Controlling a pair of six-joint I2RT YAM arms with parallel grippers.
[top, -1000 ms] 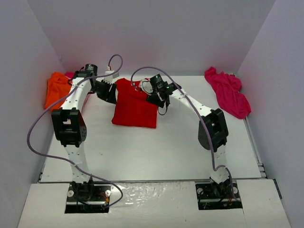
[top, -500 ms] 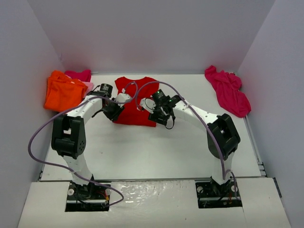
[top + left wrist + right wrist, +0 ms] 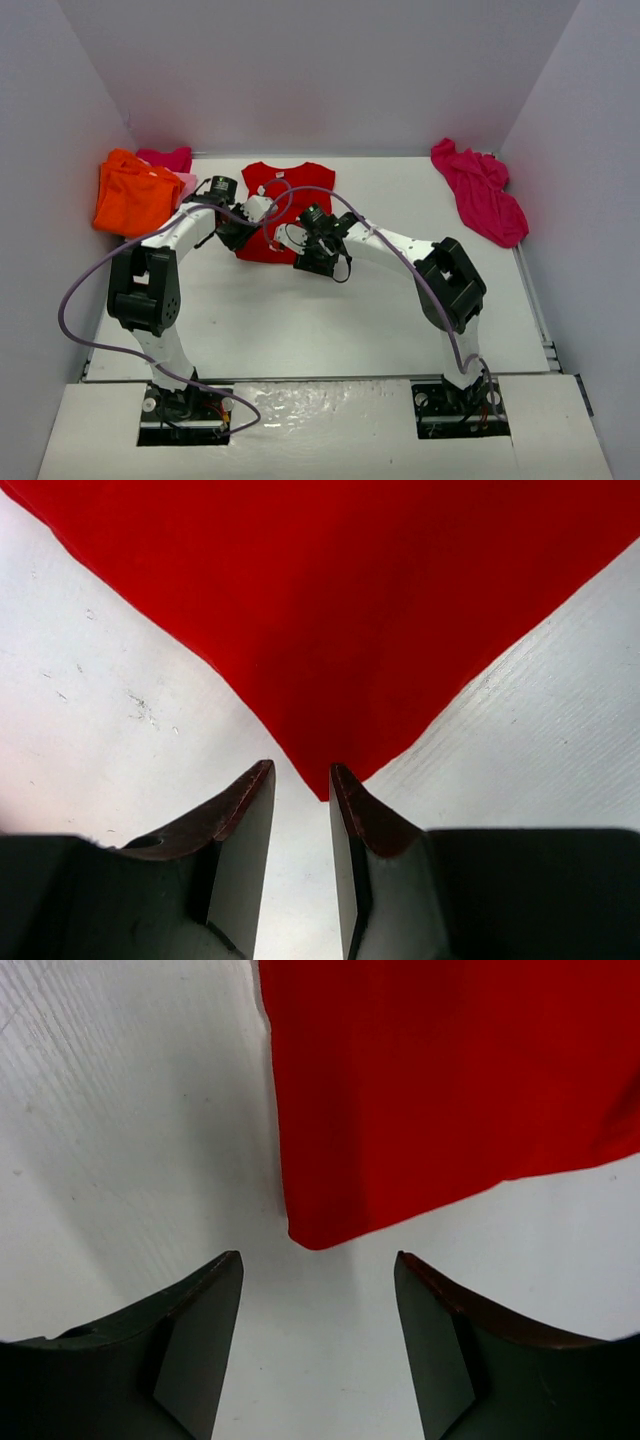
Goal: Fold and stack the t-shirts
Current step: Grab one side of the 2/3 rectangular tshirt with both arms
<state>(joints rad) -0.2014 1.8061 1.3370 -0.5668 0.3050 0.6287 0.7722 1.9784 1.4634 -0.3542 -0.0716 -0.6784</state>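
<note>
The red t-shirt (image 3: pixel 290 185) lies flat at the back middle of the table, folded to a narrow shape with its collar at the far end. My left gripper (image 3: pixel 240 238) is down at its near left corner. In the left wrist view the jaws (image 3: pixel 300 770) stand a narrow gap apart, and the tip of the red corner (image 3: pixel 330 600) reaches just between the fingertips without being pinched. My right gripper (image 3: pixel 303 265) is at the near right corner. Its jaws (image 3: pixel 318 1258) are wide apart, and the red corner (image 3: pixel 450 1090) lies just ahead of them.
An orange t-shirt (image 3: pixel 130 195) lies folded at the back left, with pink cloth (image 3: pixel 165 157) showing behind it. A crumpled magenta t-shirt (image 3: pixel 480 195) lies at the back right by the wall. White walls close in three sides of the table (image 3: pixel 330 330).
Both arms came back from the shirt's far part to its near corners and dropped low. The left jaws narrowed, and the right jaws closed slightly.
</note>
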